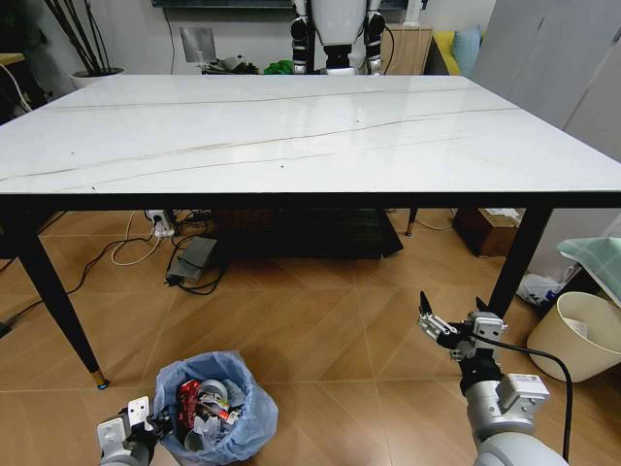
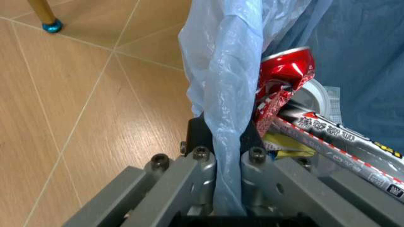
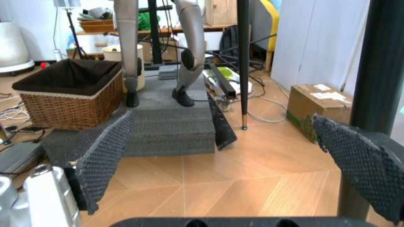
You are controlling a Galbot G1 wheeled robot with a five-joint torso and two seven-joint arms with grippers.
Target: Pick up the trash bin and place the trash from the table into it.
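The trash bin (image 1: pixel 215 408), lined with a crinkly light-blue bag, stands low by the floor in front of the table's left half. My left gripper (image 1: pixel 153 423) is shut on its rim. In the left wrist view the left gripper (image 2: pixel 227 158) pinches the bag-covered rim (image 2: pixel 221 71). The trash lies inside the bin: a crushed red can (image 2: pixel 284 78), a yellow wrapper (image 2: pixel 287 144), a round lid (image 2: pixel 317 94) and a long printed wrapper (image 2: pixel 344 137). The table (image 1: pixel 291 126) has a bare white marble-look top. My right gripper (image 1: pixel 451 325) hangs open over the floor by the front right leg, and its pads (image 3: pixel 104 156) hold nothing.
An unlined beige bin (image 1: pixel 577 335) stands at the right on the floor. Black table legs (image 1: pixel 519 257) (image 1: pixel 53 296) flank the floor space. Cables and a power strip (image 1: pixel 160 228) lie under the table. Beyond it are a wicker basket (image 3: pixel 69 97) and a cardboard box (image 3: pixel 319 109).
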